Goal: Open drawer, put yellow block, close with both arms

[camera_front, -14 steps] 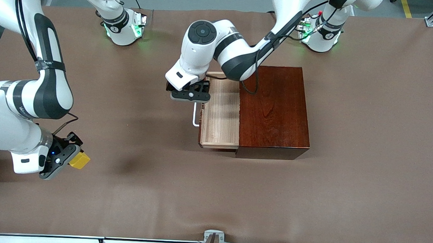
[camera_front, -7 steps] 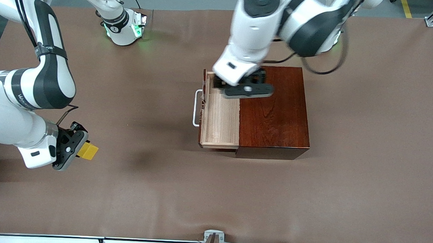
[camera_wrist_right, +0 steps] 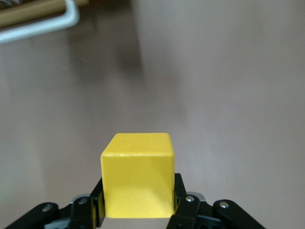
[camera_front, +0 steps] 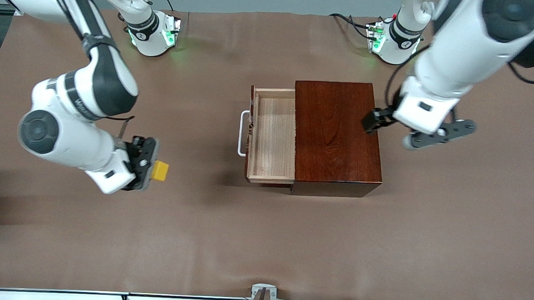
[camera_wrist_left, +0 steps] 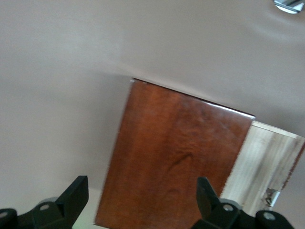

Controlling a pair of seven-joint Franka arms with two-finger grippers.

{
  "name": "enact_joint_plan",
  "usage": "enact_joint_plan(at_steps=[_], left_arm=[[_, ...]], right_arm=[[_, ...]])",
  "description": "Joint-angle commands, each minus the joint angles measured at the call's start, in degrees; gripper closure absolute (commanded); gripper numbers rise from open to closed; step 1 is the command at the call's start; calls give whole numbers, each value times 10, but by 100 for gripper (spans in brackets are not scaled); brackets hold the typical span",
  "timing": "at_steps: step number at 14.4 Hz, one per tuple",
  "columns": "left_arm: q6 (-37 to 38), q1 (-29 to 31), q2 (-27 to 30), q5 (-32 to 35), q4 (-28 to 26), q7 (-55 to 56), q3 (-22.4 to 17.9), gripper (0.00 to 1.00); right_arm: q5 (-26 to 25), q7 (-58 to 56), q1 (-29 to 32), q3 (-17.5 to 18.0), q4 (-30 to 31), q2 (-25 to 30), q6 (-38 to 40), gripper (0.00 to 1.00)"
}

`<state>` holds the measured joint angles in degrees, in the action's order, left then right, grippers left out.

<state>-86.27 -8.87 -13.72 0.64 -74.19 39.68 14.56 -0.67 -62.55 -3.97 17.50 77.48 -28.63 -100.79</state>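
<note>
The drawer (camera_front: 272,141) stands pulled out of the mahogany box (camera_front: 337,135), its pale tray empty and its white handle (camera_front: 242,133) toward the right arm's end. My right gripper (camera_front: 154,170) is shut on the yellow block (camera_front: 160,171) and holds it above the table, between the right arm's end and the handle. In the right wrist view the block (camera_wrist_right: 137,179) sits between the fingers, with the handle (camera_wrist_right: 43,26) ahead. My left gripper (camera_front: 430,137) hangs open and empty over the table beside the box, at the left arm's end. The left wrist view shows its fingers (camera_wrist_left: 76,195) wide apart, the box (camera_wrist_left: 176,152) and the tray (camera_wrist_left: 264,162).
The brown table cover (camera_front: 263,240) is bare around the box. Both arm bases (camera_front: 155,34) stand at the table's edge farthest from the front camera. A metal bracket (camera_front: 263,292) sits at the edge nearest that camera.
My left gripper left the drawer handle, rose and swung over the box to its left-arm end. My right gripper carried the yellow block up and toward the drawer. The drawer stayed open.
</note>
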Motion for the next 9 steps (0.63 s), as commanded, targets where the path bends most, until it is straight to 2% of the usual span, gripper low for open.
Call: enact_joint_plan(at_steps=[1,4,7,9], left_arm=[[-3,49,86,-15,-97,-45,6,0],[-7,82,136,-16,-156,-67,6,0],[-13,136,155,-16,-184,-159,-1,0],[-19,134,155,-17,-185,-247,-46,0]], right_arm=[[-39,-1,-82,3,3,11,-5,100],[-88,45,-168,2,1,9,-59,100],[-92,106,-211,2,-2,-13,-91,100],[-100,122,-241,-1,-2,-25,-106,100]])
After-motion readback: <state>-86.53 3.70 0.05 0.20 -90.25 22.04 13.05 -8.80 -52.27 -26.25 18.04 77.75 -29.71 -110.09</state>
